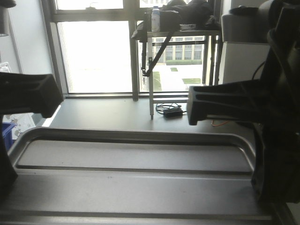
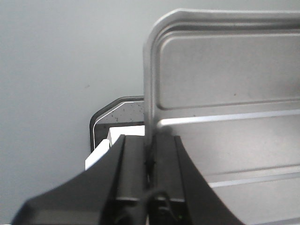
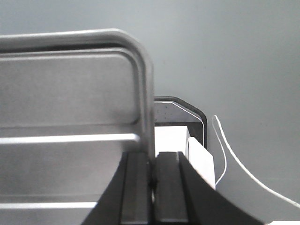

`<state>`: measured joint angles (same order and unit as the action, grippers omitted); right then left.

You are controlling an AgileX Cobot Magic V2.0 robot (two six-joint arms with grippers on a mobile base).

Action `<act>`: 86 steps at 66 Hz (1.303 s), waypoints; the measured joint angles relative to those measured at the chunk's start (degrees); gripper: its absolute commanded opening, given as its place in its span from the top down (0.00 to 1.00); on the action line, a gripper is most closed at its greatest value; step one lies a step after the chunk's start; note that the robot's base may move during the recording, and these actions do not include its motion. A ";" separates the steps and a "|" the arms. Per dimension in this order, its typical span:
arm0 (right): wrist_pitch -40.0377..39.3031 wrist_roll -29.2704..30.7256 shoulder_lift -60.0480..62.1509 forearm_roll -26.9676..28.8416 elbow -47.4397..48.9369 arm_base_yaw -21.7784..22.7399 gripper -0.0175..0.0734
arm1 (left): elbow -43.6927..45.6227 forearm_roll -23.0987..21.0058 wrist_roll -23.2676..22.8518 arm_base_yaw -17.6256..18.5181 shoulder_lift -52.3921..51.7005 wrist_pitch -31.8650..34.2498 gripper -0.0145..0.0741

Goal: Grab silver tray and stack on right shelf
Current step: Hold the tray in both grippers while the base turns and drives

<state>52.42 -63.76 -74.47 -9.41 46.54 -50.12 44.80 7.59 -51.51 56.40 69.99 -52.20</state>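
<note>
I'm gripping the silver tray point(image 1: 136, 159) at both ends, my left gripper point(image 2: 150, 157) and right gripper point(image 3: 152, 166) each clamping its raised side rim.

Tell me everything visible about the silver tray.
The silver tray is a shiny rectangular metal tray, aluminium by its look, with rounded corners, a low raised rim and two long parallel ridges across its floor. Its visible floor is bare. It fills the lower front view, lying lengthwise between the arms. The left gripper is shut on the rim at one end, the right gripper on the rim at the opposite end. Nothing else visibly touches it.
</note>
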 measured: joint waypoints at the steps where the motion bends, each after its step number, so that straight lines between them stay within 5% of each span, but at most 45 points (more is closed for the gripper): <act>1: 0.00 0.00 0.00 0.00 0.00 0.00 0.73 | 0.00 0.00 0.00 0.00 0.00 0.00 0.94; 86: 0.00 0.00 0.00 0.00 0.00 0.00 0.73 | 0.00 0.00 0.00 0.00 0.00 0.08 0.94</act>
<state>52.42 -63.76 -74.47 -9.41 46.54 -50.12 44.80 7.59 -51.51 56.40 69.99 -52.12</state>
